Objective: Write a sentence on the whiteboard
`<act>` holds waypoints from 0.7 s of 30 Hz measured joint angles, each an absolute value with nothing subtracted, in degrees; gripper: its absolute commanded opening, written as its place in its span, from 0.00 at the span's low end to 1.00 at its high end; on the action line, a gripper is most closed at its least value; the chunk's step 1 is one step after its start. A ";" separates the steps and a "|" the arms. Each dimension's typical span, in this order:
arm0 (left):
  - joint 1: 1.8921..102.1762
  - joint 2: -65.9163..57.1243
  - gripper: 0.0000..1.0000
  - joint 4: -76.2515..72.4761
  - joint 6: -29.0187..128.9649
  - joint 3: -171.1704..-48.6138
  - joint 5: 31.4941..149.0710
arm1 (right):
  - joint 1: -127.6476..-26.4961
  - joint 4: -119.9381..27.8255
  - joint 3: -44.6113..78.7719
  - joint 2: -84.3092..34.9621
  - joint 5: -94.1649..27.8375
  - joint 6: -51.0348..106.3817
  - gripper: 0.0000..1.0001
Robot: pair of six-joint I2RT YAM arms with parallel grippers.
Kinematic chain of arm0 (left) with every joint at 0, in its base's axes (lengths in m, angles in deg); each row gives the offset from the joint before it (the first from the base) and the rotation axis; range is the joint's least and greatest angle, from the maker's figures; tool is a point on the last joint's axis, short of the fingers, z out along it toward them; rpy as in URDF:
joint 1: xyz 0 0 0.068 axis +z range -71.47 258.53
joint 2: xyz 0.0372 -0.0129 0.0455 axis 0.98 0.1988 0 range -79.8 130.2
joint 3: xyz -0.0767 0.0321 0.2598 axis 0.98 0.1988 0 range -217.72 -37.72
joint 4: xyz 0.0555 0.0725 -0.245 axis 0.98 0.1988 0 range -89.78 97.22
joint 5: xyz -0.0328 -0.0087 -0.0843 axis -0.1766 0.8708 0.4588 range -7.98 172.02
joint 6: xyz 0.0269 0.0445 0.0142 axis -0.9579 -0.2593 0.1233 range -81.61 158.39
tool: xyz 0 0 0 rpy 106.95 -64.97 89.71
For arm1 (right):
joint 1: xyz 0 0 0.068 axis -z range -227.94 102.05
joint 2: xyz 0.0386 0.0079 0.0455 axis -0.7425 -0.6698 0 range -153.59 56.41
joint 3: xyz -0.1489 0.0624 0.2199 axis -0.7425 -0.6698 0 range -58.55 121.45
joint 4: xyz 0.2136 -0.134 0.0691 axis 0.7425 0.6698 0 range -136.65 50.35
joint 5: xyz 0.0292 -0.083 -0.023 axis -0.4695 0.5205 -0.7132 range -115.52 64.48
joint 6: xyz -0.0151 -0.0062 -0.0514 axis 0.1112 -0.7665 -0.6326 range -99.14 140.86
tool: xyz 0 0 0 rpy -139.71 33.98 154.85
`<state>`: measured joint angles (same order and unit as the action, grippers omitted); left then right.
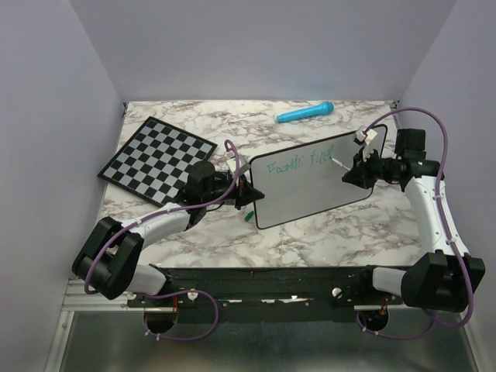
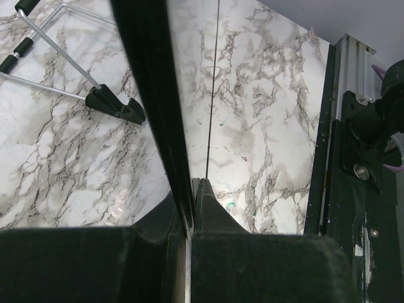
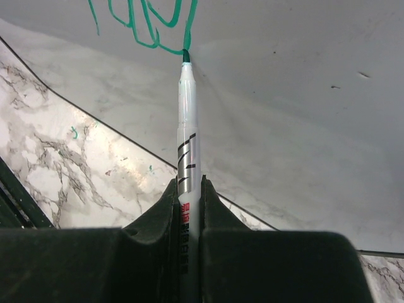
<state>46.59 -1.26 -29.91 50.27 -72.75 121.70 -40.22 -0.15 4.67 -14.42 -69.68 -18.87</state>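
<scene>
The whiteboard (image 1: 314, 180) stands tilted on the marble table, its black frame edge (image 2: 148, 95) pinched by my left gripper (image 1: 246, 191), which is shut on its left side. Teal-green words of the sentence (image 1: 298, 163) run along the board's upper part. My right gripper (image 1: 353, 172) is shut on a white marker (image 3: 187, 132) with a green tip. That tip touches the end of a green stroke (image 3: 151, 25) on the whiteboard (image 3: 290, 95). In the left wrist view the board's wire stand and black foot (image 2: 117, 106) show behind the frame.
A black-and-white chessboard (image 1: 157, 159) lies at the back left. A blue marker-like object (image 1: 305, 113) rests near the back wall. A small green cap (image 1: 249, 217) lies by the board's near left corner. The black arm rail (image 1: 263, 283) runs along the near edge.
</scene>
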 measured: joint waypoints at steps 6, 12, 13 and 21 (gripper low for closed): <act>46.59 -1.26 0.00 -29.89 50.27 -72.77 121.70 | -38.82 -0.06 4.69 -14.42 -69.33 -18.87 0.00; 46.59 -1.26 0.00 -29.89 50.25 -72.77 121.72 | -37.66 -0.02 6.50 -14.16 -69.66 -18.80 0.01; 46.59 -1.26 0.00 -29.91 50.21 -72.77 121.75 | -37.53 -0.02 6.83 -13.96 -69.73 -18.74 0.00; 46.59 -1.26 0.00 -29.96 50.16 -72.79 121.77 | -37.40 -0.63 8.08 -13.33 -69.77 -17.53 0.01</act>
